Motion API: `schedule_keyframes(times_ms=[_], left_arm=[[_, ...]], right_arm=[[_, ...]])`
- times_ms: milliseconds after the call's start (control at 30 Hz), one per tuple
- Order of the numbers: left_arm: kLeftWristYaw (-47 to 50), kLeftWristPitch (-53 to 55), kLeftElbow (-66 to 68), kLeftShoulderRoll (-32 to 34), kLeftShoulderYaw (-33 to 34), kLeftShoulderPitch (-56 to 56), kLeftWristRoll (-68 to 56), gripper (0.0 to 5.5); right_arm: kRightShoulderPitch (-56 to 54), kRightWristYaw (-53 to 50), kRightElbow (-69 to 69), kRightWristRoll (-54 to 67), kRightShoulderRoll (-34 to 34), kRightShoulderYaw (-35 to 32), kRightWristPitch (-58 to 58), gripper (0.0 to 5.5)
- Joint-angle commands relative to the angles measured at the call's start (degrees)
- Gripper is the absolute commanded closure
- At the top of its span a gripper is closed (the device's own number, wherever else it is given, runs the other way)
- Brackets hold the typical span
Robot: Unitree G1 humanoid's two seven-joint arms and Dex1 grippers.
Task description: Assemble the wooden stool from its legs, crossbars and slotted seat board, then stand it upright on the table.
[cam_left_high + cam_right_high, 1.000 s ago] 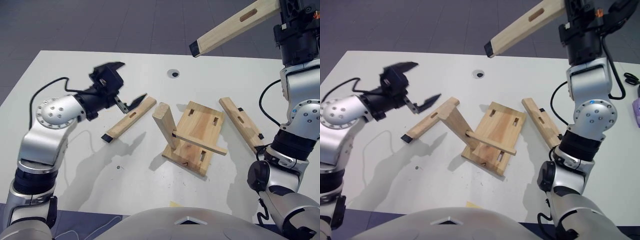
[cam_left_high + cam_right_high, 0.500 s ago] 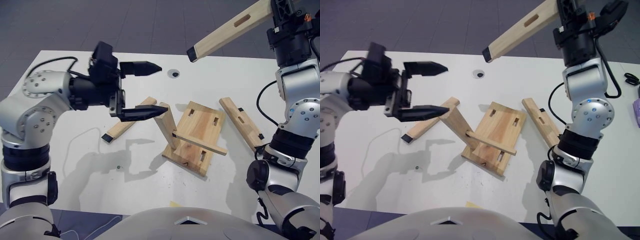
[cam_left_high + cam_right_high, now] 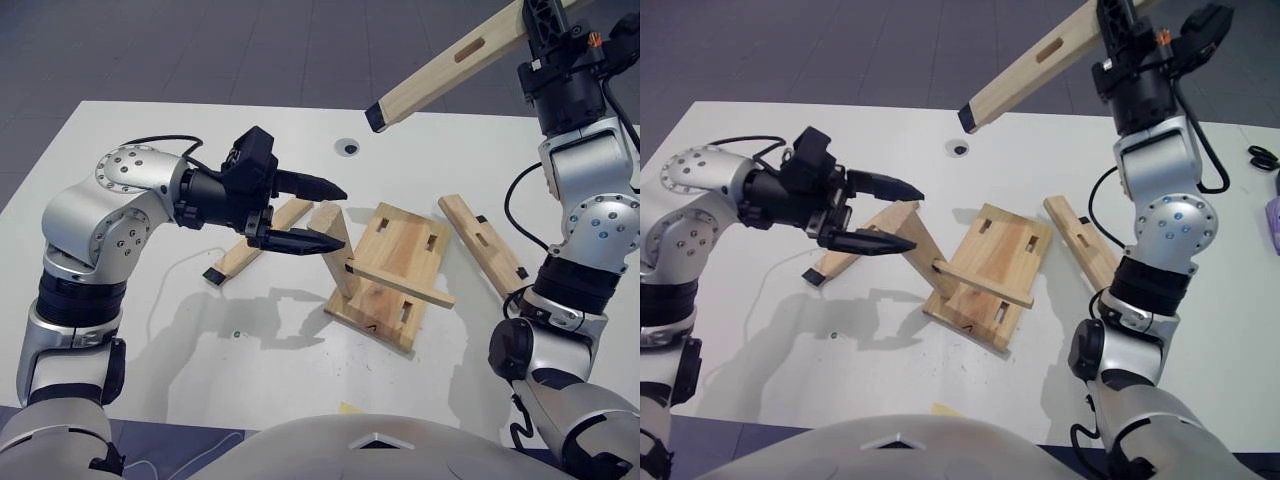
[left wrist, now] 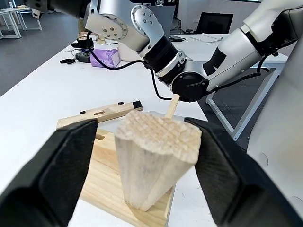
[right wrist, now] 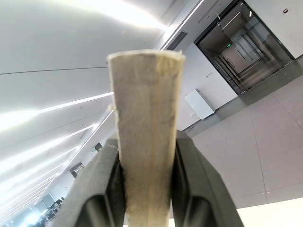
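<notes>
One leg (image 3: 337,262) upright in the seat board (image 3: 403,240) at surface (image 3: 150,130) centre, top inside the wide-spread left gripper (image 3: 344,217), axis near vertical. Second leg (image 3: 450,68) clamped in right gripper (image 3: 548,45), high at 1 o'clock.

White table (image 3: 150,130), dark grey tiled floor (image 3: 200,40); perhaps desks (image 4: 208,42) behind.

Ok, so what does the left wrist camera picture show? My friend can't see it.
The left gripper has its two black fingers open on either side of the top end of an upright wooden leg, which stands on the slotted seat board. Behind them, a loose leg lies flat on the white table.
</notes>
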Motion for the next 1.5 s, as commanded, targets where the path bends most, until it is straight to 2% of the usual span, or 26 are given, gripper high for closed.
schedule_keyframes(times_ms=[33,100,333,533,767,933,1067,1200,1333,1500], left_arm=[[-1.6,1.4,-2.3,-0.5,-2.6,-1.5,0.0,3.01],[-2.8,1.7,-3.4,0.3,-4.0,-1.1,0.6,3.23],[-2.0,1.3,-5.2,0.7,-5.0,-0.1,2.0,3.24],[11.1,-3.6,-5.4,-2.5,-3.7,3.4,10.5,3.32],[28.1,-5.6,-13.4,-2.0,-5.6,12.4,22.7,3.32],[40.3,-0.9,-14.9,-6.1,-8.0,14.1,27.0,3.32],[46.1,3.4,-13.7,-10.6,-9.9,12.2,28.2,3.32],[49.4,7.4,-12.3,-14.1,-8.1,11.3,27.2,3.32],[49.7,11.3,-12.9,-17.9,-2.6,10.0,21.2,3.33],[49.0,15.1,-13.3,-19.3,2.5,8.1,16.1,2.42]], right_arm=[[-1.5,-0.3,1.1,-0.9,0.4,-0.1,0.5,4.50],[-1.7,-0.2,1.5,-1.2,0.3,-0.1,0.6,4.50],[-1.2,-0.2,1.7,-2.2,0.2,-0.3,0.8,4.50],[-0.8,-0.8,1.7,-5.1,0.4,-0.5,-0.1,4.50],[-0.2,-0.1,0.8,-11.7,-0.5,0.7,-1.7,4.50],[2.9,3.1,-0.2,-24.2,-3.8,5.9,-5.0,4.50],[5.9,7.2,-1.5,-33.1,-5.5,10.3,-8.7,4.50],[7.4,10.0,-2.5,-37.0,-4.6,12.6,-10.6,4.50],[9.1,11.6,-3.7,-38.5,-3.3,13.6,-11.1,4.50],[10.7,13.3,-3.2,-40.2,-1.8,14.0,-12.5,4.50]])
